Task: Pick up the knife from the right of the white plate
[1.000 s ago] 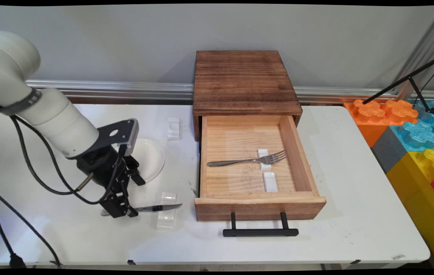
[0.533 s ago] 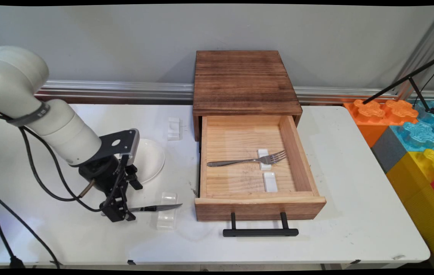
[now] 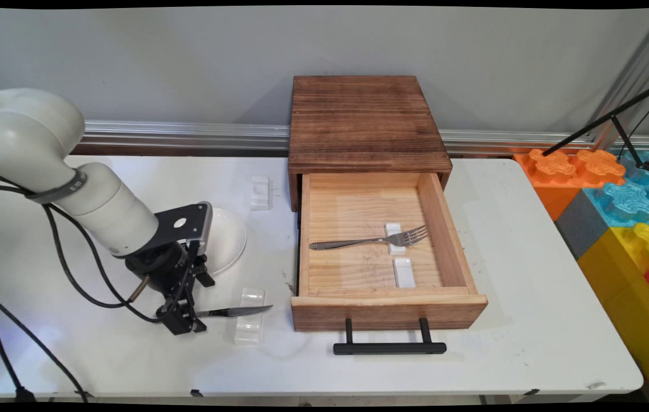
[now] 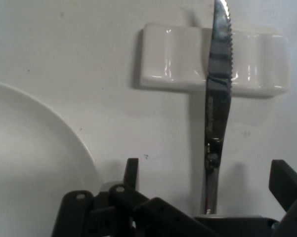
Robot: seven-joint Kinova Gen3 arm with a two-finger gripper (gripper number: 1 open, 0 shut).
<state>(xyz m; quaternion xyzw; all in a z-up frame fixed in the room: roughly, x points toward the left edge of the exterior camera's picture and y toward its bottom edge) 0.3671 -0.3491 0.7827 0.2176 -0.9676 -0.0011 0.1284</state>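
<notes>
Low over the table's near-left part, the gripper (image 3: 184,323) stands at the handle end of a knife (image 3: 233,312), its fingers set wide to either side of the handle and not pressing on it in the hand view. The knife (image 4: 215,123) lies flat along the table (image 3: 130,355), its serrated blade resting across a white cutlery rest (image 3: 249,323) just right of the gripper. A white plate (image 3: 227,237) sits just behind the gripper, close to the arm's wrist. Bare tabletop runs from the knife to the near edge, and a strip of free surface separates the blade tip from the front of the open wooden drawer (image 3: 387,312). Inside the drawer a fork (image 3: 367,240) lies with its head on one white rest (image 3: 395,237), and a second rest (image 3: 404,273) lies beside it nearer the front. Another white rest (image 3: 260,191) sits on the table by the cabinet (image 3: 365,123). Compared with a second ago, the gripper stands slightly lower and its upper links have sunk; the knife, rest and plate have not moved.
</notes>
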